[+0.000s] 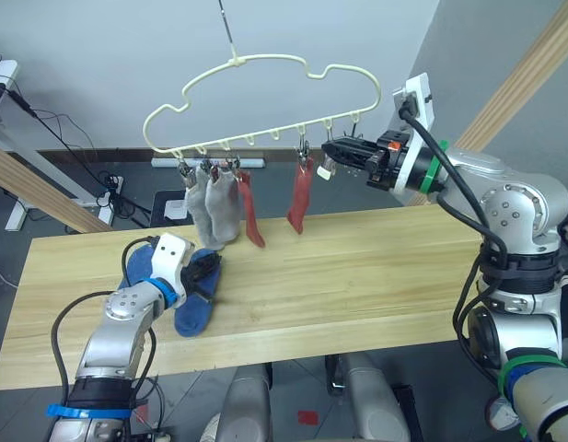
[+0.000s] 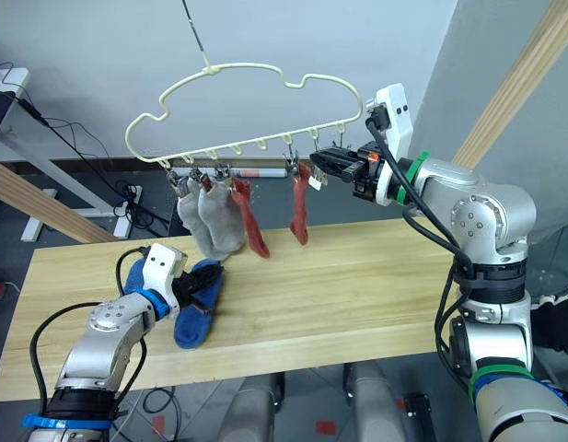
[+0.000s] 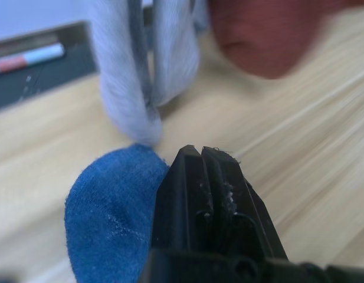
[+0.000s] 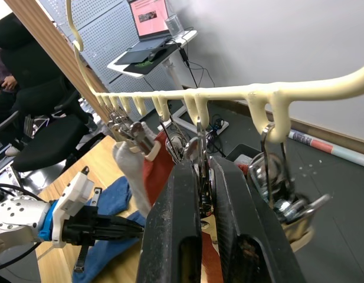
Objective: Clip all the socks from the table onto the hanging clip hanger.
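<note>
Four socks hang toes-down from the clip hanger (image 1: 265, 97) — the right gripper (image 1: 331, 153) clenches a clip (image 4: 200, 171); the left gripper (image 2: 202, 281), fingers together, lies on the blue socks (image 1: 193, 308).

Your head stereo pair looks forward and down over worktop (image 1: 357, 276), clip hanger (image 1: 265, 101) up in middle distance; both eyes share that scene. Your left wrist camera sits very close above worktop, facing blue sock (image 3: 111, 212). Your right wrist camera looks along right tool (image 4: 205, 194), close to hanger's clip row
</note>
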{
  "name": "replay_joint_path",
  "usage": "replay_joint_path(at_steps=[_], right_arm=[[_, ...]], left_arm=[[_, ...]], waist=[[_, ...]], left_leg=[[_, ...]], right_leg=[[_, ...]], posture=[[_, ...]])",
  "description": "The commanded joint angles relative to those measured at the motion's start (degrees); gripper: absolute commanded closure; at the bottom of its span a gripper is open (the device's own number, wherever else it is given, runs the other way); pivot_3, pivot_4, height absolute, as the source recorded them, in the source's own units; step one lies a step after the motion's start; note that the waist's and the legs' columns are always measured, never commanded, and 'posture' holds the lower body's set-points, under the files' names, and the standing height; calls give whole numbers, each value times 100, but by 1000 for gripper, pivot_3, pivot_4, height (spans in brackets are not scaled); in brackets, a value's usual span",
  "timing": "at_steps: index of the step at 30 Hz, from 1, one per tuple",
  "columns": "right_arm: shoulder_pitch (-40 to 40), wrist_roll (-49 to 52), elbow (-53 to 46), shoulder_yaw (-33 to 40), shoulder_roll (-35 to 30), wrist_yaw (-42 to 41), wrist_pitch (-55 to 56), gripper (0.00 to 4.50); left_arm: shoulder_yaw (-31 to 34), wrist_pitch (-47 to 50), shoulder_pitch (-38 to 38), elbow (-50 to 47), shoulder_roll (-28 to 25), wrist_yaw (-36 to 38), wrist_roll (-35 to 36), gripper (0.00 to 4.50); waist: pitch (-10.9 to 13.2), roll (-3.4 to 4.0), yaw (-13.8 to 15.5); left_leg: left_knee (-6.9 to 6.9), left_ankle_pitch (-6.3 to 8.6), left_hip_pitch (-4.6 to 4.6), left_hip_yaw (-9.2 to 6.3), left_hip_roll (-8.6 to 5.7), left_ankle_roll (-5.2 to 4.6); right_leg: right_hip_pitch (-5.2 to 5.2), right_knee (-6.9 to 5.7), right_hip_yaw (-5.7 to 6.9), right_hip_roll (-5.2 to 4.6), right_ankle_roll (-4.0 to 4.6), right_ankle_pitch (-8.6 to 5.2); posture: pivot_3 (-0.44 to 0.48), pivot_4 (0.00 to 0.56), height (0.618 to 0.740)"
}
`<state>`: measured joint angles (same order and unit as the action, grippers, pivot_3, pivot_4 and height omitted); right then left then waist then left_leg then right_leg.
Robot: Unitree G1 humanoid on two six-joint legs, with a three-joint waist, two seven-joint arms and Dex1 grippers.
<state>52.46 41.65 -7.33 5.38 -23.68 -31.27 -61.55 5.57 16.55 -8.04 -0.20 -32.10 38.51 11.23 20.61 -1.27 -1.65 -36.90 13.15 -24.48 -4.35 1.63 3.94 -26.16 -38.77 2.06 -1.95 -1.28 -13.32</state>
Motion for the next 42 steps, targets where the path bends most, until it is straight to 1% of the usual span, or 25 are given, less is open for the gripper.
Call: replay_joint_path(at_steps=[1,4,6,8,11,13,15,16,17,21,28,33,42], right_arm=[[24,-22,-28,-8,-21,-57,122,4474],[10,-26,-15,-21,-9,-63,174,4474],[-10,-22,-25,-26,-4,-60,201,4474],[-23,-7,-39,-24,6,-48,205,4474],[-22,15,-39,-19,17,-23,165,4474],[34,222,-51,124,93,174,-202,4474],[191,733,28,561,310,510,-910,4474],[249,868,50,669,338,589,-1169,4474],[308,1003,86,785,377,692,-1474,4474],[468,1290,205,1233,649,1212,-2295,4474],[753,1376,292,2120,1417,2107,-3032,4474],[731,1571,241,2302,1707,2520,-3095,4474],[775,1870,310,2399,1780,2950,-3095,4474]], left_arm=[[231,234,394,-779,-232,248,322,4484],[314,507,780,-1317,-350,412,612,4484],[403,559,1000,-1769,-322,579,984,4484],[430,480,1088,-2178,-259,718,1287,4484],[410,421,1079,-2393,-229,785,1472,4484],[236,-363,889,-2561,-134,963,1283,4484],[68,-1164,620,-2576,-1,1130,1077,4484],[4,-1528,523,-2490,50,1175,946,4484],[-90,-1918,449,-2368,80,1234,762,4484],[-319,-3096,209,-1914,225,1286,300,4484],[-583,-4641,-534,-870,553,1039,-245,4484],[-782,-5205,-947,-296,758,976,-339,4484],[-957,-5587,-1096,83,746,946,-307,4484]], waist=[[0,0,-3],[0,0,-2],[0,0,5],[0,0,36],[0,0,62],[0,0,61],[0,0,82],[-1,0,85],[-1,-1,85],[-1,0,64],[-1,0,52],[-1,-1,8],[-1,0,-18]], left_leg=[[2,0,0,1,0,0],[4,0,0,1,1,0],[4,0,0,1,0,0],[2,0,-2,0,0,0],[-2,0,-3,-1,-1,0],[-2,0,-2,0,-1,0],[-2,0,-3,0,1,0],[-2,-1,-3,0,0,1],[-3,-1,-4,0,1,1],[0,0,-4,6,-2,0],[-5,0,-7,5,-2,-1],[-4,0,-9,5,-3,-2],[-6,0,-7,4,0,-2]], right_leg=[[0,2,-2,0,0,0],[0,5,-1,0,0,0],[-1,6,-1,0,-1,-1],[0,6,1,0,-1,-1],[0,6,3,-2,-1,0],[0,5,1,-1,0,0],[0,5,4,1,0,0],[0,4,3,1,6,4],[1,4,4,1,29,17],[1,13,-1,0,34,20],[0,5,1,1,34,21],[0,5,1,0,35,21],[-1,-6,4,1,35,21]], posture=[[12,368,740],[18,363,740],[24,355,740],[28,353,740],[31,351,740],[31,345,740],[19,338,740],[19,338,740],[12,336,740],[0,336,740],[-17,341,740],[-32,347,740],[-36,352,740]])
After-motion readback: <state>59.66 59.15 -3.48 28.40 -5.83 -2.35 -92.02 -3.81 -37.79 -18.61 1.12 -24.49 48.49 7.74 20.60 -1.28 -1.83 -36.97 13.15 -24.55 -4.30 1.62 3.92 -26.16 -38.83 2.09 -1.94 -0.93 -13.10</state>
